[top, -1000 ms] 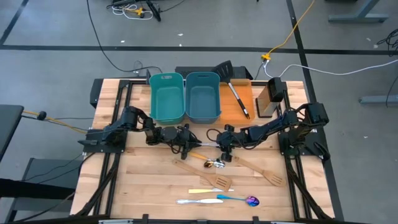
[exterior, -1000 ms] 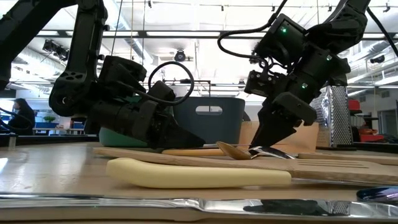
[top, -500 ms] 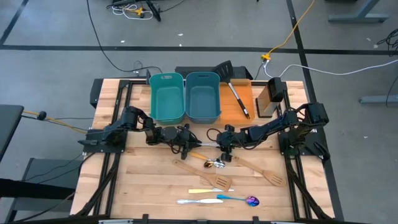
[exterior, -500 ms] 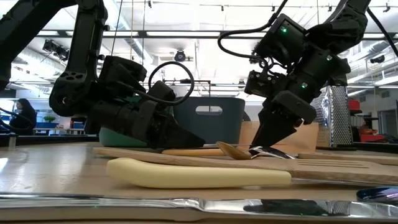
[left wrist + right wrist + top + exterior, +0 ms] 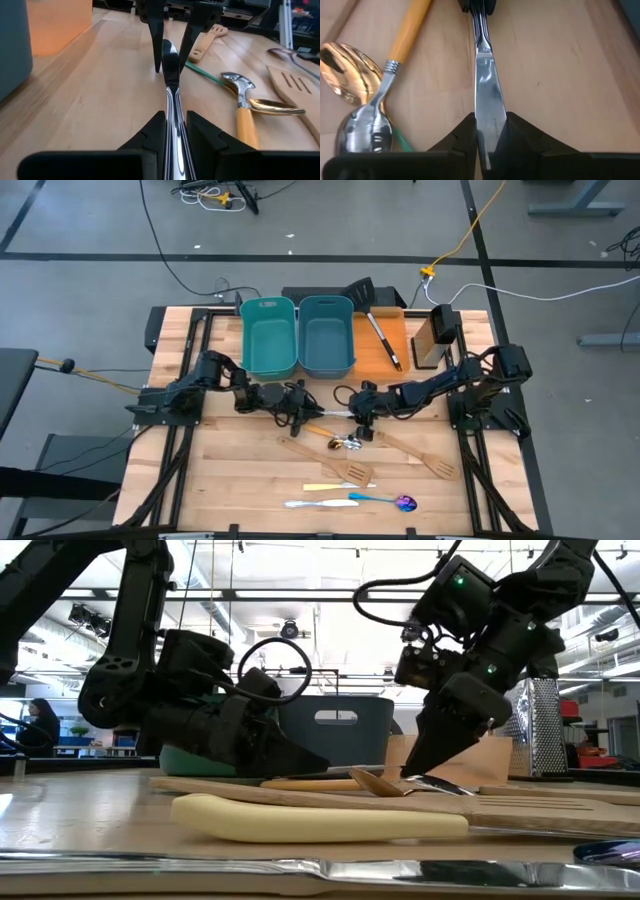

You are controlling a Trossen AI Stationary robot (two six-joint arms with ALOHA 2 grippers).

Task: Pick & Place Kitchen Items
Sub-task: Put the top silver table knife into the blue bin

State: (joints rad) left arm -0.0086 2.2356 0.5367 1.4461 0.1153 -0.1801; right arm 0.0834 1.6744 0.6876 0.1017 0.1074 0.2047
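Observation:
A silver table knife (image 5: 330, 413) spans the gap between my two grippers near the table's middle. My left gripper (image 5: 303, 410) is shut on its handle, and my right gripper (image 5: 357, 421) is shut on its blade. The knife also shows in the left wrist view (image 5: 170, 85) and the right wrist view (image 5: 487, 85). Just in front of it lie an orange-handled spoon (image 5: 405, 35), a gold spoon (image 5: 338, 444), and two wooden spatulas (image 5: 325, 460) (image 5: 420, 454). Near the front edge lie a cream-handled knife (image 5: 335, 487), a silver utensil (image 5: 310, 503) and a blue-handled purple spoon (image 5: 385, 500). A black slotted spatula (image 5: 375, 320) lies on the orange tray (image 5: 390, 330). My left gripper pinches the knife's handle (image 5: 173, 125) between its two fingers. It comes low from the table's left, with the fingers along the knife. The knife runs about level, close over the wood. My right gripper has the blade's tip end (image 5: 489, 125) between its two fingers, one on each edge. It slants down from the right. I cannot tell whether the blade rests on the table.
Two teal bins (image 5: 270, 335) (image 5: 327, 335) stand at the far side beside the orange tray. A metal grater (image 5: 432, 338) stands to the right of the tray. Bare wood shows at the table's front left (image 5: 240, 480).
My right gripper's body has risen a little in the low view, while its fingertips stay at the knife's blade.

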